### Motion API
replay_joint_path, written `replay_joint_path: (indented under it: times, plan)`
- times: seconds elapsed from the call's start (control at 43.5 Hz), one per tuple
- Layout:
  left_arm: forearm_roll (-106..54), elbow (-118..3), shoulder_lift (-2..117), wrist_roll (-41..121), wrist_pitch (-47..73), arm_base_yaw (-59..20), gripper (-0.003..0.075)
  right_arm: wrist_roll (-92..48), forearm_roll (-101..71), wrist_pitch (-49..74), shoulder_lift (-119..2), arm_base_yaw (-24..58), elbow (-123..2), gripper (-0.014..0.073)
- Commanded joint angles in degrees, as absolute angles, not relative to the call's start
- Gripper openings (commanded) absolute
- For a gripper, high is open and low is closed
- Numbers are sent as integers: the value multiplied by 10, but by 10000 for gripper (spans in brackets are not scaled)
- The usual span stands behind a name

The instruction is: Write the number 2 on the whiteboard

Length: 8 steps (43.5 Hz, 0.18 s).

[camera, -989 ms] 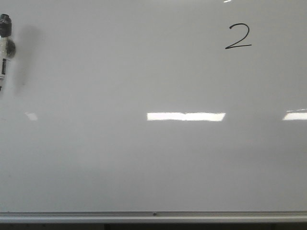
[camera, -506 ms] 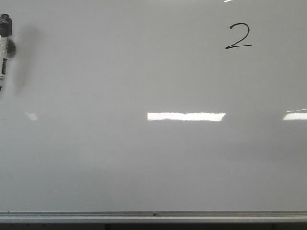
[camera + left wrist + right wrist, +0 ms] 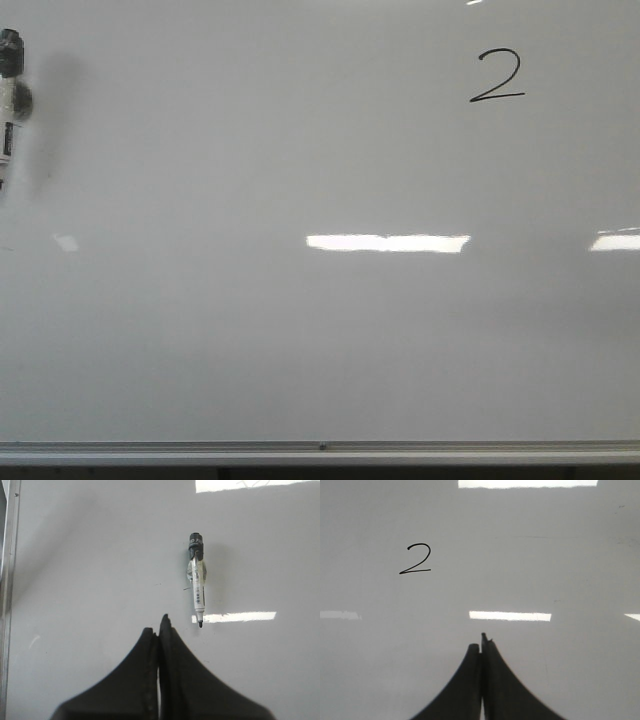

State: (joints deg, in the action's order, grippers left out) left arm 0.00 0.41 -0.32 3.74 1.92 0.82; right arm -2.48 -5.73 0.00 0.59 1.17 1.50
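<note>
The whiteboard (image 3: 300, 340) fills the front view, glossy white-grey. A small black handwritten number 2 (image 3: 497, 76) is on it at the upper right; it also shows in the right wrist view (image 3: 416, 559). A marker (image 3: 9, 100) lies on the board at the far left edge, uncapped, also in the left wrist view (image 3: 198, 580). My left gripper (image 3: 159, 627) is shut and empty. My right gripper (image 3: 481, 645) is shut and empty. Neither gripper shows in the front view.
A silver metal rail (image 3: 320, 452) runs along the board's near edge, and another stretch of rail (image 3: 8, 580) shows in the left wrist view. Bright rectangular light reflections (image 3: 388, 243) lie across the board.
</note>
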Motion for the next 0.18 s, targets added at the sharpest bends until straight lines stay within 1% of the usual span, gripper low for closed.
replay_joint_path:
  times: [0.0,0.161]
  plan:
    - [-6,7,-11,37,-32,5,-20,-31,-58,-50,17,12,7,-67]
    - [-6,7,-11,37,-32,5,-20,-31,-58,-50,17,12,7,-67]
